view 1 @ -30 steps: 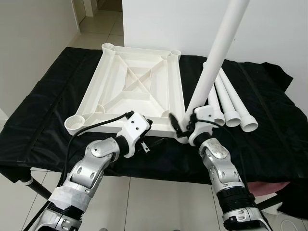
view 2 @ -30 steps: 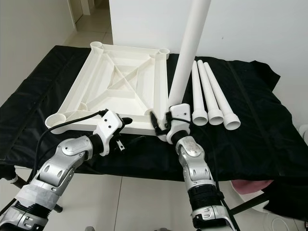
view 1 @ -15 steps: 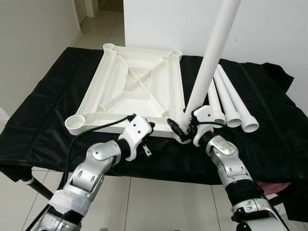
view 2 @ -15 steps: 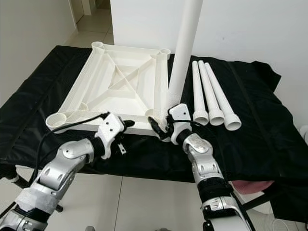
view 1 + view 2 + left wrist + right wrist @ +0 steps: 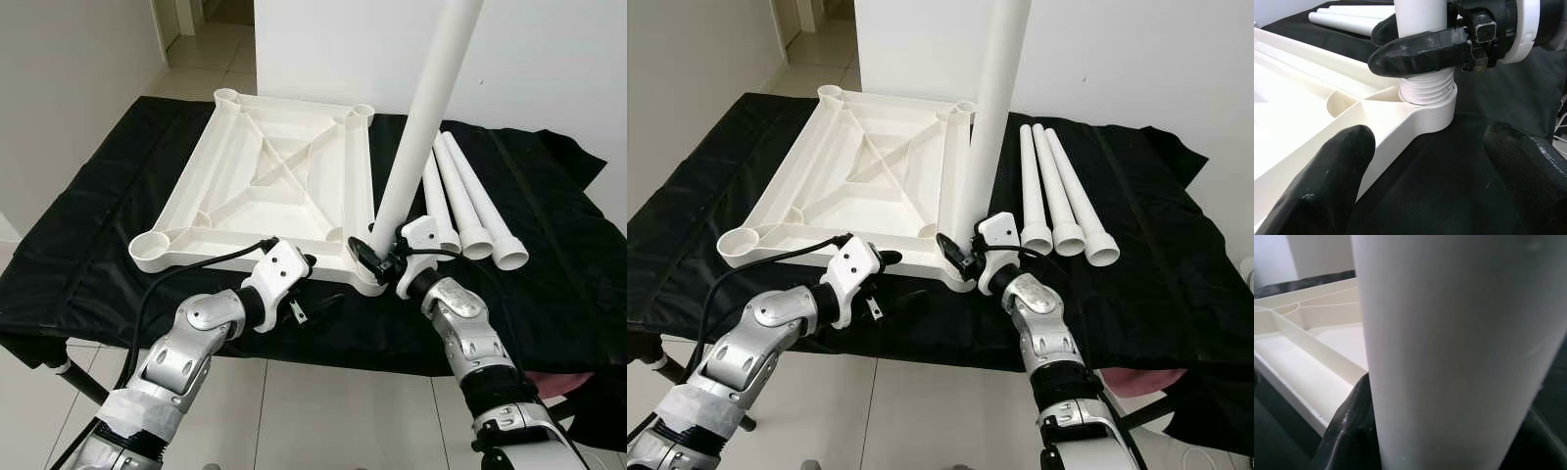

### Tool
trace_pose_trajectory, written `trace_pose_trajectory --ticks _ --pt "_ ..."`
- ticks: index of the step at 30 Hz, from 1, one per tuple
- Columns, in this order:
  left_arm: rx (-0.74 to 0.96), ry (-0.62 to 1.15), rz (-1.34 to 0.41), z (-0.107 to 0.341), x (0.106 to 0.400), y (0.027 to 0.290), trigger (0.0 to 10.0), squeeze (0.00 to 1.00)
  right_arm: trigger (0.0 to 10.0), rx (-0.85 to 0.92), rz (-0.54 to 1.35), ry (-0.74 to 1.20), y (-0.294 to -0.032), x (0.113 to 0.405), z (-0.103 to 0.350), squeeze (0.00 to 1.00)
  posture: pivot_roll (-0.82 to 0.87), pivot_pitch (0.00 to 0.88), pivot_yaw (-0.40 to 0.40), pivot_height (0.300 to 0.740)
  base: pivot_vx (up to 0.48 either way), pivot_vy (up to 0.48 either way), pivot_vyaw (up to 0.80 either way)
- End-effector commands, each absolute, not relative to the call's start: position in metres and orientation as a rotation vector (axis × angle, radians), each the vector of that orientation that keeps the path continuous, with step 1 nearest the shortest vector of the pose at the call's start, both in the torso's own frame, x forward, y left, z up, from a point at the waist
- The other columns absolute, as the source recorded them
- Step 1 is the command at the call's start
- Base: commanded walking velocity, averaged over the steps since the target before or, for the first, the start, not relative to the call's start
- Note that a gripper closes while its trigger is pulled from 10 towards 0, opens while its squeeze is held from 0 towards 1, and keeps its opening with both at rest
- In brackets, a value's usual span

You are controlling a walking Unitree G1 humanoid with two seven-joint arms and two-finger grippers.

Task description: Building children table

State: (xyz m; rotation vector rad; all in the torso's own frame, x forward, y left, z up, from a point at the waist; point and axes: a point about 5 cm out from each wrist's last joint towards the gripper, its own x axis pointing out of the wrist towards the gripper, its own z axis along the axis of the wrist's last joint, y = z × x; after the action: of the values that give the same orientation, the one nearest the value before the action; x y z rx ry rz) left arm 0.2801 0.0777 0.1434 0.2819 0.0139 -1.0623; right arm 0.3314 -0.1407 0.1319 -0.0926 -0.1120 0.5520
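Fingers of the right gripper (image 5: 377, 257) clamped round an upright leg (image 5: 423, 117), threaded end seated in the tabletop (image 5: 274, 186) corner socket (image 5: 1431, 105) — left gripper (image 5: 299, 294) gaping, empty, beside the bench (image 5: 549, 245). One leg started; three legs (image 5: 470, 211) lying unfitted.

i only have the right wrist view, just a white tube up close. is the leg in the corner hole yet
Observer: The leg has its threaded end in the corner socket; some thread rings show above the rim.
Operator: how many legs are left
Observer: Three spare legs lie side by side on the black cloth, beside the tabletop.
Operator: what's the left arm doing
Observer: The left pincer is open, low at the tabletop's near edge, holding nothing.
Operator: right grip ok
Observer: The right pincer is shut on the leg just above the socket.
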Motion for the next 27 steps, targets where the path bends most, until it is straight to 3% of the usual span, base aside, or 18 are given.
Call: trace_pose_trajectory --ticks 1,18,22,26,27 --pt "0.279 0.018 -1.102 0.143 0.277 0.076 10.0 0.00 10.0 -0.088 0.485 -0.050 -0.142 0.328 0.117 0.00 0.01 0.000 -0.039 0.740 0.000 0.000 0.00" --pt "0.276 0.029 -1.072 0.143 0.284 0.079 10.0 0.00 10.0 0.026 -0.092 -0.007 -0.136 0.319 0.109 0.00 0.00 0.000 -0.044 0.740 0.000 0.000 0.00" --pt "0.274 0.032 -1.073 0.143 0.284 0.080 10.0 0.00 10.0 0.072 -0.030 -0.036 -0.115 0.317 0.113 0.00 0.00 0.000 -0.039 0.740 0.000 0.000 0.00" --pt "0.275 0.031 -1.074 0.143 0.283 0.080 10.0 0.00 10.0 0.074 0.005 -0.054 -0.112 0.317 0.117 0.00 0.00 0.000 -0.040 0.740 0.000 0.000 0.00" --pt "0.278 0.030 -1.073 0.143 0.284 0.080 10.0 0.00 10.0 0.078 0.006 -0.046 -0.113 0.317 0.117 0.13 -0.01 0.000 -0.041 0.740 0.000 0.000 0.00"
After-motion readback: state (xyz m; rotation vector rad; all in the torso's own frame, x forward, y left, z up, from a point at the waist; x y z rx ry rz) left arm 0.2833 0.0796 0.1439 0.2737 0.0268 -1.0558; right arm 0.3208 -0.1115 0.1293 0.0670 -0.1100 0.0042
